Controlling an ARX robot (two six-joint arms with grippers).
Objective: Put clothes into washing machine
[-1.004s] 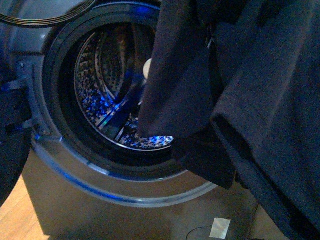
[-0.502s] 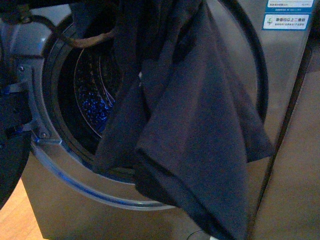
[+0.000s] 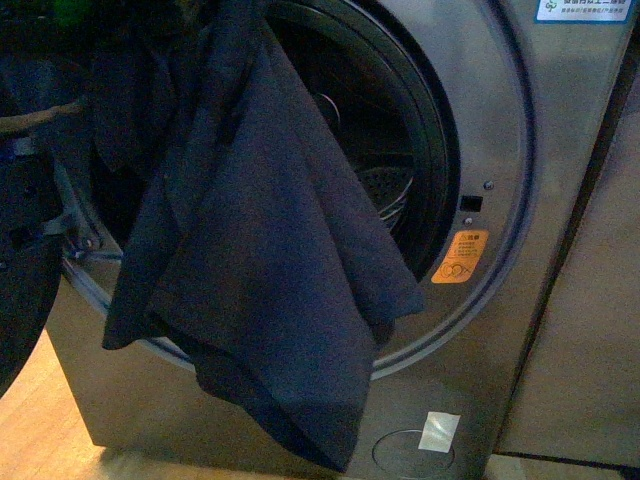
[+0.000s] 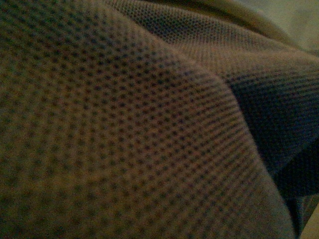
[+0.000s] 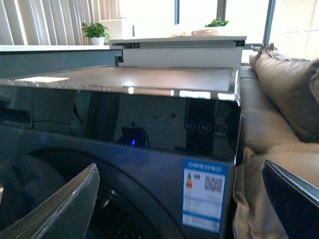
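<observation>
**Clothes (image 3: 250,270) at the mouth, not in**

They hang over the left of the washing machine (image 3: 500,150) mouth, hem below its rim. Left gripper closed on the cloth. Right gripper (image 5: 179,167) spread, empty. Next, I'd say: push into the drum (image 3: 385,190), then release.

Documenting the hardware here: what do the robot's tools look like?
Only the right tool shows, in its wrist view: two flat, dark, glossy fingers with pale edges catching the light, no cables or markings visible. The left tool's look can't be made out; its wrist view is filled by the clothes, and the front view shows no arm clearly.
</observation>
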